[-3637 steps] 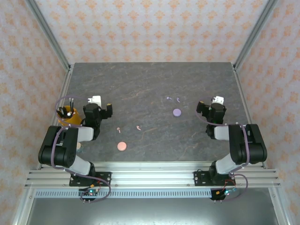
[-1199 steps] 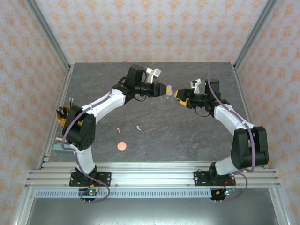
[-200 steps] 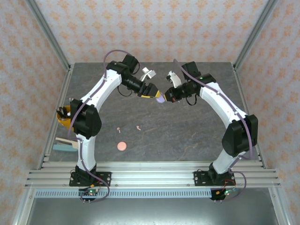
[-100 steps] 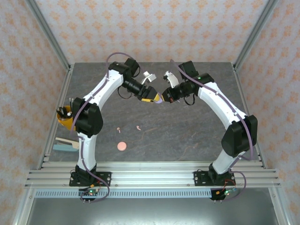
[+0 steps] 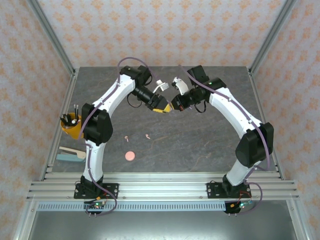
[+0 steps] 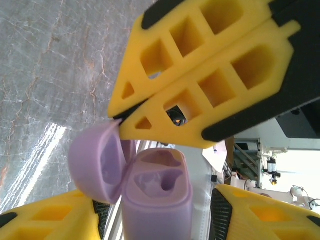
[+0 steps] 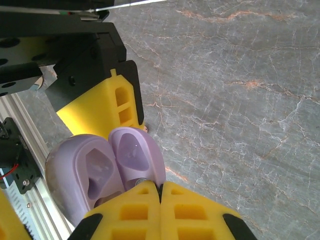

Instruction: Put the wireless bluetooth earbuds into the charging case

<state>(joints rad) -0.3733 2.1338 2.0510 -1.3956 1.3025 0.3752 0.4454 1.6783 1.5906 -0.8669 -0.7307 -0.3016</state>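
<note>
While the left tool [image 5: 162,107] closes around the open purple case [image 6: 157,200] aloft near the counter's [image 5: 210,145] 12 o'clock and the right tool [image 7: 160,195], closed tight, pinches its lid [image 6: 97,162], best swing along the hinge, not pull; pink earbuds [image 5: 148,135] lie at 7 o'clock.

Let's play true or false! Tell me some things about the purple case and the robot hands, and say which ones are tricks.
1. The purple case is open. True.
2. Earbuds are tucked inside it. False: both of its little wells look empty.
3. The right hand pinches the lid. True.
4. Both cases are up in the air. False: the pink case lies on the table, shut.
5. The left hand is closing around the purple case from the other side. True.
</note>
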